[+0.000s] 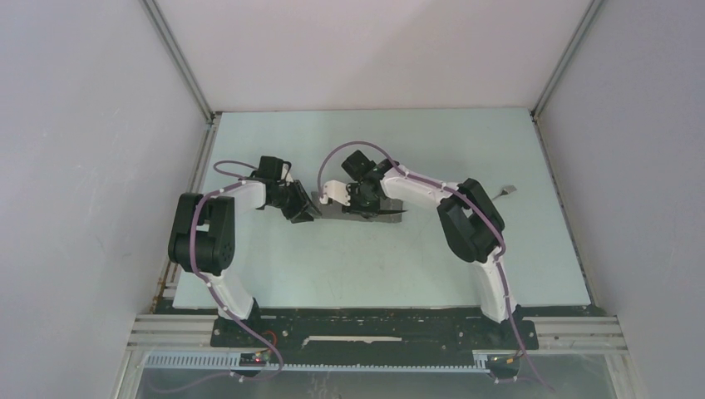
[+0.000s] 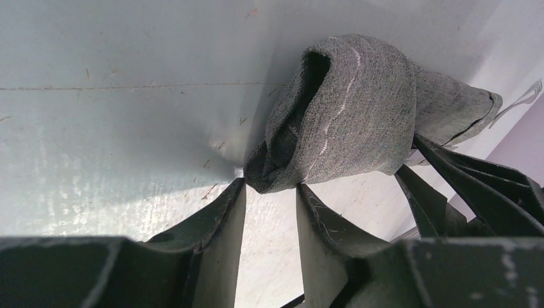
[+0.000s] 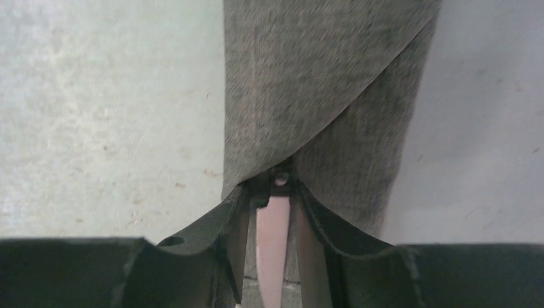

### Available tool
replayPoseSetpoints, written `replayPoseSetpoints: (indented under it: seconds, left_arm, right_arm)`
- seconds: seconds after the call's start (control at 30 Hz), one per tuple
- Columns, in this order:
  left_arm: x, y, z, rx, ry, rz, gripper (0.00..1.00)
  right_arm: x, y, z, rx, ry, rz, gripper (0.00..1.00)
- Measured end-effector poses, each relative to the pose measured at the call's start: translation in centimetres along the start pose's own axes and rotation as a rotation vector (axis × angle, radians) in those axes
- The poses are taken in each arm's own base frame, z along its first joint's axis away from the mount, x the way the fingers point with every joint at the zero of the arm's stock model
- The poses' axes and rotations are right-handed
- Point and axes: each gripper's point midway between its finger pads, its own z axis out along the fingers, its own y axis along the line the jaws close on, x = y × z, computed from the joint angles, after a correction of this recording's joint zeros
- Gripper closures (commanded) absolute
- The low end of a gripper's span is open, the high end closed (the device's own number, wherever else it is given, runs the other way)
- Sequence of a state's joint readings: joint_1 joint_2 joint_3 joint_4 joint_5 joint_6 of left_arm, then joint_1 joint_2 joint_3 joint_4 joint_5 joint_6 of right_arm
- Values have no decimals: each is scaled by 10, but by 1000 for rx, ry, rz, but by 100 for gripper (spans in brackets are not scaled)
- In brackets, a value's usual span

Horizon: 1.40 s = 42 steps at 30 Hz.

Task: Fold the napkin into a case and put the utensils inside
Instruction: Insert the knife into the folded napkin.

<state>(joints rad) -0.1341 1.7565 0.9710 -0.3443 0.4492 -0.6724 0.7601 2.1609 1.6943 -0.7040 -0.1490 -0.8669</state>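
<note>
The napkin (image 2: 359, 109), folded into a grey pouch with its mouth gaping open, lies mid-table between both grippers (image 1: 322, 200). My left gripper (image 2: 271, 186) pinches the pouch's near corner at the mouth, seen from above (image 1: 303, 209). My right gripper (image 3: 272, 189) is opening around the knife (image 3: 272, 250), its pale serrated blade running back between the fingers and its dark handle end at the cloth's folded edge (image 3: 321, 83). From above the blade (image 1: 392, 214) sticks out to the right of the right gripper (image 1: 363, 206). The fork (image 1: 505, 192) lies alone at the right.
The pale table (image 1: 374, 266) is boxed by white walls at the back and sides. The fork also shows at the far right of the left wrist view (image 2: 523, 96). The right gripper's dark fingers (image 2: 462, 173) sit close beside the pouch.
</note>
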Motion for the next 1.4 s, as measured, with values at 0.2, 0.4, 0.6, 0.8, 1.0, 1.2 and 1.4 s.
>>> replayPoseSetpoints:
  seconds: [0.2,0.4,0.6,0.8,1.0,1.2,1.4]
  left_arm:
    - [-1,-1,0,5,-2,2,61]
    - [-1,-1,0,7,-3,3,61]
    - [-1,-2,0,7,-3,3,61]
    - [-2,-3,0,12,-7,6,61]
    - [-3,-4,0,18,-10,9,61]
    - [-3,-4,0,19,-9,10,61]
    - [-3,-4,0,21,-9,10,61]
  right_arm:
    - [24,11,-11,-7,32,25,60]
    - [31,10,-12,-5,35,34,72]
    - [30,9,-13,-4,34,33,83]
    - [24,7,-18,-3,30,25,73]
    - [18,5,-20,0,18,18,63]
    - [14,5,-20,-5,3,16,66]
    - [7,-2,-20,4,-10,14,67]
